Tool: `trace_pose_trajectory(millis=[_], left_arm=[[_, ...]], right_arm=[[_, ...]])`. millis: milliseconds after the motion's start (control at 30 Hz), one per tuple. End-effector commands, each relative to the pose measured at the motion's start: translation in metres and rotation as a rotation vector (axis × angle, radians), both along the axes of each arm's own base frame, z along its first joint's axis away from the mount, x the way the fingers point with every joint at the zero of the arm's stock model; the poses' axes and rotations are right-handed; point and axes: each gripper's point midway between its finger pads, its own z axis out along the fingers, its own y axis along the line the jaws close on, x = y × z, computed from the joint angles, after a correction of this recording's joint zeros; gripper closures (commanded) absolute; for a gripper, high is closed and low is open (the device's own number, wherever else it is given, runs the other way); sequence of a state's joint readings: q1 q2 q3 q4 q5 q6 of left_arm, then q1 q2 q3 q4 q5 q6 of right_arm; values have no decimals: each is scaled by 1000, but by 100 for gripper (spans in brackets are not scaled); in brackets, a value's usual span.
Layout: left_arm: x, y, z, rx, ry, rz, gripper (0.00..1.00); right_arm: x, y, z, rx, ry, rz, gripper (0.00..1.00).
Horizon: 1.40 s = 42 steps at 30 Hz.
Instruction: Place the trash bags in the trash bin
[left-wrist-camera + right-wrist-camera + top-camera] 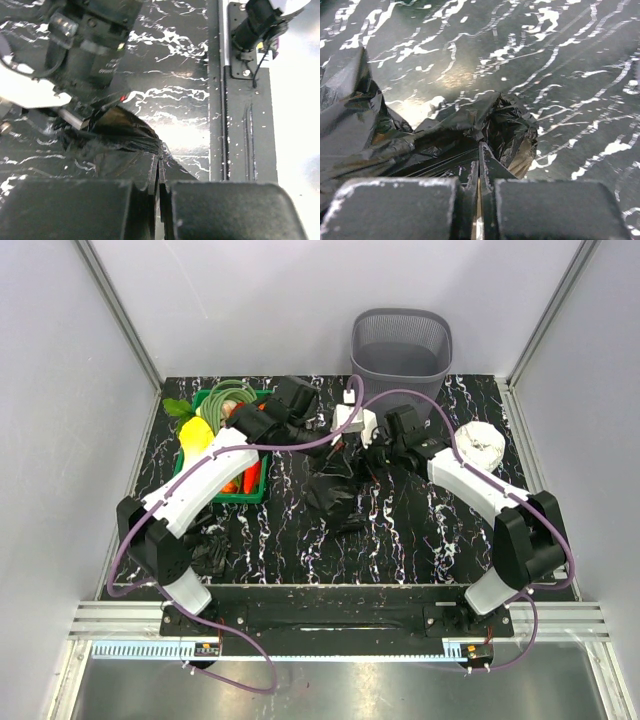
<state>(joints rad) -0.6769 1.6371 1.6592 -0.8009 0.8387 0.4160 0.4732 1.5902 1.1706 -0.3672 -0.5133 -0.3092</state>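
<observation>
While both arms lean in over the middle of the desk (400, 530), each has a fold of the same trash bag (335, 492) in its grip. The left gripper (159, 167) has its fingers pressed together on a ridge of the black film, and the right gripper (480, 152) is nipped tight on a crumpled fold. The bag slumps below them onto the desk in a loose heap, with no clear long axis that I can make out. From where they hold it, the trash bin (400, 365) stands at about one o'clock, at the far edge of the desk, upright with its mouth open. The right arm looks the nearer to it, so I'd guess the carry goes up and away toward that side. A second bag (210, 548) seems to lie at about eight o'clock, close by the left arm's base. The desk is glossy black marble-pattern and throws glare. A green crate (240, 498) sits at ten o'clock and a white roll (481, 445) at three, both off the straight path to the bin.
</observation>
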Motion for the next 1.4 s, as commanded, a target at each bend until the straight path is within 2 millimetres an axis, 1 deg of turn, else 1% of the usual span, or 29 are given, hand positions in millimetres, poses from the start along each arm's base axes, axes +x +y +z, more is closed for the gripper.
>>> trace_pose_trajectory(millis=[0, 67, 200, 267, 367, 467, 500, 567, 633, 700, 733, 767, 800, 867, 900, 967, 1000, 1067, 1167, 1233, 1367], left_arm=[[-5, 19, 62, -86, -159, -16, 100], [2, 31, 68, -66, -190, 18, 100], [15, 55, 90, -70, -244, 94, 100], [22, 67, 104, -68, -290, 137, 100], [35, 81, 114, -45, -343, 219, 100], [52, 94, 115, -7, -382, 300, 100], [58, 100, 113, 15, -394, 333, 100], [67, 105, 104, 51, -407, 371, 100], [70, 107, 91, 74, -397, 374, 100], [69, 105, 71, 88, -363, 352, 100], [69, 102, 61, 91, -347, 340, 100], [69, 100, 45, 103, -316, 327, 100], [68, 98, 33, 107, -294, 313, 100], [65, 95, -1, 134, -225, 290, 100], [63, 95, -14, 151, -201, 278, 100], [63, 95, -34, 179, -166, 272, 100], [63, 96, -42, 193, -155, 271, 100], [62, 99, -48, 201, -154, 274, 100], [62, 105, -44, 206, -193, 295, 100], [63, 110, -42, 210, -197, 313, 100], [68, 120, -45, 247, -211, 350, 100]], right_arm=[[48, -41, 8, -210, -164, -239, 100], [58, -59, 11, -280, -205, -315, 100], [69, -87, 23, -364, -272, -432, 100], [75, -100, 31, -402, -306, -496, 100], [82, -117, 48, -440, -354, -568, 100], [86, -129, 71, -461, -411, -626, 100], [87, -132, 80, -459, -430, -641, 100], [86, -137, 93, -453, -457, -667, 97], [85, -140, 97, -446, -462, -680, 92], [81, -138, 88, -440, -442, -672, 85], [80, -138, 78, -447, -425, -668, 82], [79, -138, 66, -456, -406, -665, 77], [76, -138, 51, -471, -380, -654, 76], [71, -137, 22, -497, -328, -632, 73], [70, -139, 7, -521, -304, -629, 70], [67, -145, -15, -566, -268, -628, 55], [66, -151, -24, -587, -249, -635, 49], [65, -160, -35, -602, -218, -643, 45], [65, -179, -46, -645, -187, -673, 42], [63, -188, -49, -654, -165, -682, 42], [62, -201, -49, -686, -163, -709, 41]])
